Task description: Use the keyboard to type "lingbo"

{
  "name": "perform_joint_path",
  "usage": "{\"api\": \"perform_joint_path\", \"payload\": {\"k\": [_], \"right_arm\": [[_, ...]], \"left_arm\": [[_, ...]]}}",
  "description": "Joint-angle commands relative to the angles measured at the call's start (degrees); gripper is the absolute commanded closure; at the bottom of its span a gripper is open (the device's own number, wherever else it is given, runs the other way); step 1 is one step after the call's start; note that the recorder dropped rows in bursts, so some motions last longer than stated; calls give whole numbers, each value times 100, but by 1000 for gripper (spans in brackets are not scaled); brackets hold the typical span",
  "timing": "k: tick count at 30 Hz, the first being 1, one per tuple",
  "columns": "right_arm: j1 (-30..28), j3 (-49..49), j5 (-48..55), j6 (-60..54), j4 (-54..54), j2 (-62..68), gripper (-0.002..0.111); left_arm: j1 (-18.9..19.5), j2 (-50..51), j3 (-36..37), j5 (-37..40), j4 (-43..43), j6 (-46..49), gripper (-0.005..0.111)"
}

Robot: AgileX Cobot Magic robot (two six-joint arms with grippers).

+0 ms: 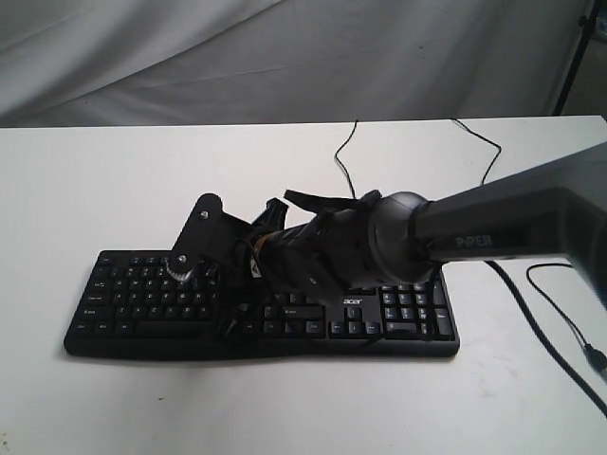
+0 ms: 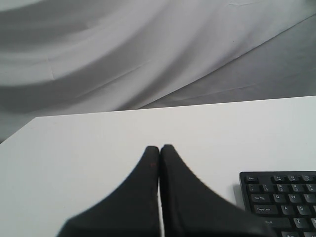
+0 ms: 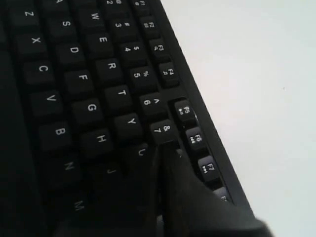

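Note:
The black keyboard (image 1: 398,318) lies on the white table (image 1: 95,180), with its acer logo above the arrow keys. My right gripper (image 1: 226,301) reaches across from the right and is down over the middle of the letter keys. In the right wrist view the right gripper (image 3: 165,148) is shut, its tips low over the keyboard (image 3: 98,74) just past the U and 7 keys; which key they touch is hidden. My left gripper (image 2: 159,147) is shut and empty above bare table, beside the left end of the keyboard (image 2: 281,197). It is out of the exterior view.
The keyboard's thin black cable (image 1: 346,161) runs toward the back edge of the table. Another cable (image 1: 560,332) trails over the table's right side. A grey cloth (image 1: 285,57) hangs behind. The right arm (image 1: 493,232) covers the keyboard's upper right part.

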Motion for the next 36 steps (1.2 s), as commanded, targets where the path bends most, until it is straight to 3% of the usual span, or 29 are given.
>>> {"api": "perform_joint_path", "payload": {"k": [1,24,36], "right_arm": [[13,-31,-20,29,87,104,108],[38,-31,371,29,130,-283,108],[462,5,571,29,161,-412,108]], "left_arm": [[-22,18,29,-25,-3,-16,106],[-22,18,29,-25,-3,-16,106],[-22,18,29,-25,-3,-16,106]]}}
